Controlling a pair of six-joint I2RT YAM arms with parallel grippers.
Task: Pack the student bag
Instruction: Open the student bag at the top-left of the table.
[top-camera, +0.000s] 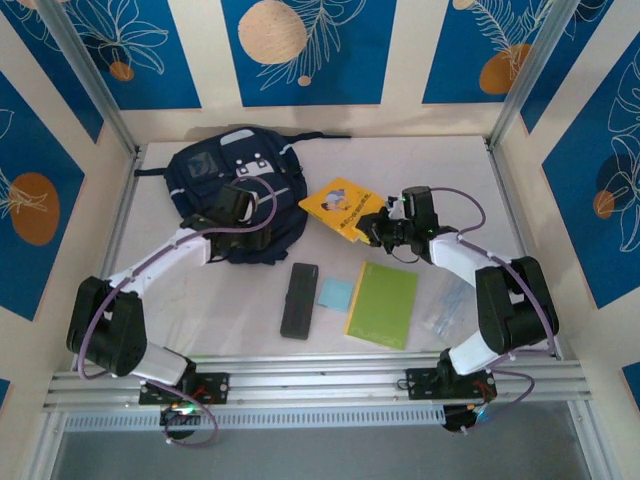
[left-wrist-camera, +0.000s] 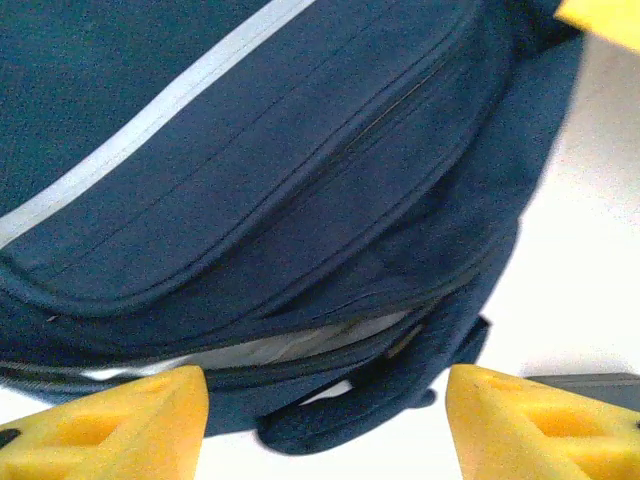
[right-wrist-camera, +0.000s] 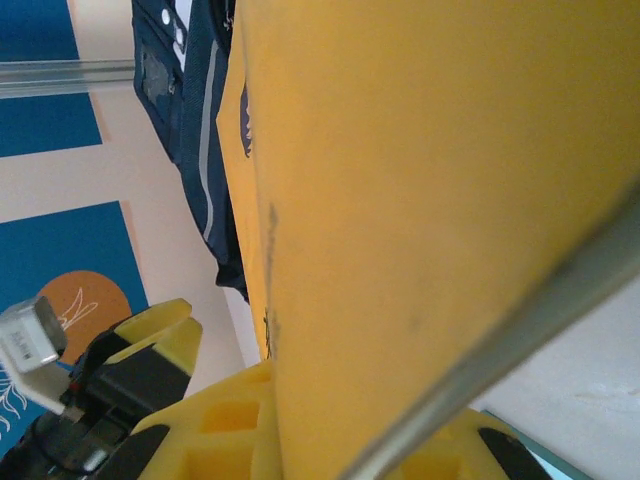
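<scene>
Student bag (top-camera: 200, 175) lies far-left on table (top-camera: 450, 170), zip gap (left-wrist-camera: 280, 350) along its near edge, running across the jaws. Left gripper (left-wrist-camera: 325, 428) nearest, spread, empty. Right gripper (top-camera: 370, 228) clamps yellow book (top-camera: 338, 203) just right of bag.

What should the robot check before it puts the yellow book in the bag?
1. Yellow book clamped in the right gripper: ok.
2. Student bag mouth open wide enough: not ok, just a thin slit showing pale lining.
3. Left gripper open beside that slit: ok.
4. Left gripper holding the mouth apart: not ok, it grips nothing.
5. Book lifted off the table: cannot tell.
</scene>
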